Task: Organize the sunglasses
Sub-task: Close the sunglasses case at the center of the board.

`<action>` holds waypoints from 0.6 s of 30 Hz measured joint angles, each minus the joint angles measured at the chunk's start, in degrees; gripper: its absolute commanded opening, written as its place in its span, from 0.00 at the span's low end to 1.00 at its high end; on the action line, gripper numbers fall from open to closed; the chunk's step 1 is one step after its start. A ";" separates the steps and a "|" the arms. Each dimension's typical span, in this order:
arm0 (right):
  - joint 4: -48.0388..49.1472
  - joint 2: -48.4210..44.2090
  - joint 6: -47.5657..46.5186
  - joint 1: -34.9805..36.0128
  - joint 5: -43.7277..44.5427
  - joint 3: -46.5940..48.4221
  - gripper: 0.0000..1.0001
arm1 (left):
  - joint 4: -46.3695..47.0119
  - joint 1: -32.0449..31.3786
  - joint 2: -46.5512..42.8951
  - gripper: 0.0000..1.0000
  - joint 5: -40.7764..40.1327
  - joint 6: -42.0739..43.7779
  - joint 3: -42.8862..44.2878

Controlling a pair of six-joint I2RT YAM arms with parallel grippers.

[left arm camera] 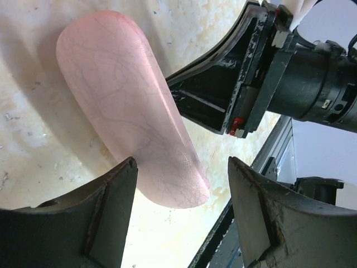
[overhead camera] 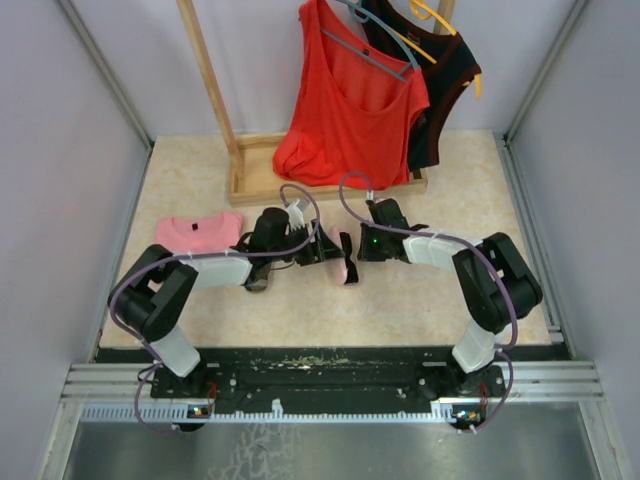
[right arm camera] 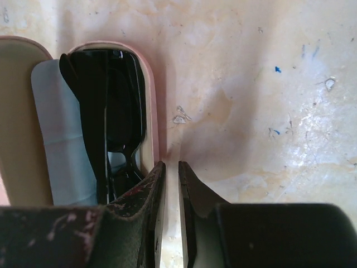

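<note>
While the black sunglasses (right arm camera: 120, 111) lie folded inside the open pink case (left arm camera: 117, 95), next to a pale blue cloth (right arm camera: 56, 128), both hands crowd around that case in the middle of the table (right arm camera: 251, 111). I cannot see any other pair from where I stand.

The left hand (left arm camera: 181, 184) has its fingers wide apart, one on each side of the case's rounded end, and is not squeezing anything. The right hand (right arm camera: 169, 173) has its fingers pressed almost together right at the case's rim, and it looks to me like it is just outside that thin edge, pinching nothing.

Here is what worries me. The right hand holds only a thin edge, so if it tugs or twists, the case could slip free or tip over. Then the glasses could slide out onto the table. If the lid is pushed down while a thin arm of the glasses sticks up, that arm could get caught and bend. The two hands are also very near each other, so one wrong move could make them bump and knock the case away.
</note>
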 measured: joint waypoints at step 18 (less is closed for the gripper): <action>0.85 0.28 0.26 0.24 -0.81 -0.09 0.10 | -0.13 -0.31 0.50 0.47 -0.44 0.26 1.81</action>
